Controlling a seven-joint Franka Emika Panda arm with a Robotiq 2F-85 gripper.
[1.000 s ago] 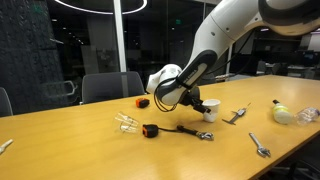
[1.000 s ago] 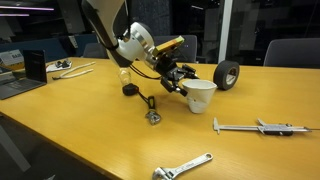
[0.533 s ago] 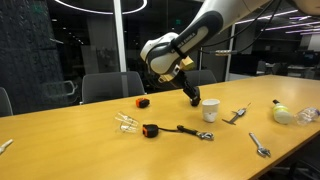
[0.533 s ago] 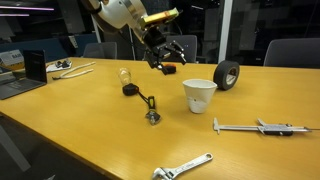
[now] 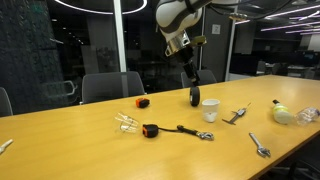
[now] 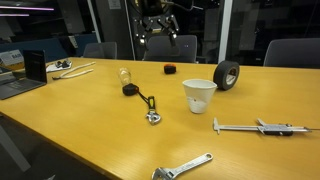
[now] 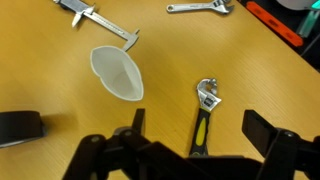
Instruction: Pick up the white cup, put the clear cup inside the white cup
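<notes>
The white cup (image 5: 210, 110) stands upright on the wooden table, also seen in an exterior view (image 6: 200, 96) and in the wrist view (image 7: 118, 72). The clear cup (image 5: 126, 122) sits further along the table, apart from it, next to the black-and-orange tape measure (image 5: 150, 130); it also shows in an exterior view (image 6: 125, 76) and is out of the wrist view. My gripper (image 5: 180, 47) hangs high above the table (image 6: 157, 28), well clear of both cups. In the wrist view its jaws (image 7: 200, 130) are open and empty.
A black tape roll (image 6: 227, 74) stands behind the white cup. A yellow-handled wrench (image 7: 205, 110) lies below the gripper. Calipers (image 6: 255, 127), another wrench (image 6: 185, 167), a small orange-black item (image 5: 142, 102) and a laptop (image 6: 35, 66) are also on the table.
The gripper was low beside the white cup a second ago. It has risen high above the table and away from it. The white cup stays on the table.
</notes>
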